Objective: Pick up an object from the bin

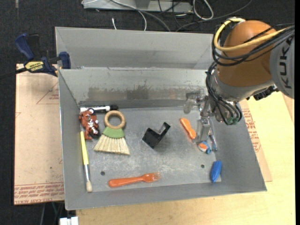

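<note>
My gripper [206, 136] hangs low over the right part of the bin floor. Just under its tip lies a small orange and blue thing [204, 147]; whether they touch I cannot make out. An orange carrot-shaped piece [188, 128] lies slanted close to the gripper's left. A blue oblong piece [215, 171] rests on the floor below and a little right of the gripper, near the front wall.
A black angular block [156, 135] sits mid-bin. An orange plastic fork [133, 180] lies along the front. At the left are a small straw brush with a wooden ring [113, 136], a yellow stick [85, 159], a red-brown figure [89, 122] and a black marker [101, 108].
</note>
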`<state>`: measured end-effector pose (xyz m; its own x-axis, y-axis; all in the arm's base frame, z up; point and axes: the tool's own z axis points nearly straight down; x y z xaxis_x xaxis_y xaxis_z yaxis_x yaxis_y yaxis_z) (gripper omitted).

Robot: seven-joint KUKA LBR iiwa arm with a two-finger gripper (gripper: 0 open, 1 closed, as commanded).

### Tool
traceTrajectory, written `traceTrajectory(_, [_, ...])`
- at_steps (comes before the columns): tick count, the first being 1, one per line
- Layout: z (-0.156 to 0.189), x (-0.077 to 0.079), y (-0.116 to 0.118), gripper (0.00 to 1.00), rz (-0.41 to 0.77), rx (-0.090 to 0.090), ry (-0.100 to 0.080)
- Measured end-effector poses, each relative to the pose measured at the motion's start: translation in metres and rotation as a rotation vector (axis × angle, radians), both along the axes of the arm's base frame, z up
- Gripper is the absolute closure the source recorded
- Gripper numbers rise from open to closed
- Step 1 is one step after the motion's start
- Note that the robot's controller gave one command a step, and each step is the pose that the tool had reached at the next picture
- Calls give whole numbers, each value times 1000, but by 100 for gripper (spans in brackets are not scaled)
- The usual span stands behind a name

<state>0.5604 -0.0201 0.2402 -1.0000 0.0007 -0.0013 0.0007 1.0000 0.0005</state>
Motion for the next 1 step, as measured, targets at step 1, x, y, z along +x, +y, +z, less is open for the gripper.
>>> traceTrajectory(1, [-115, 8, 61, 0, 103, 0, -3])
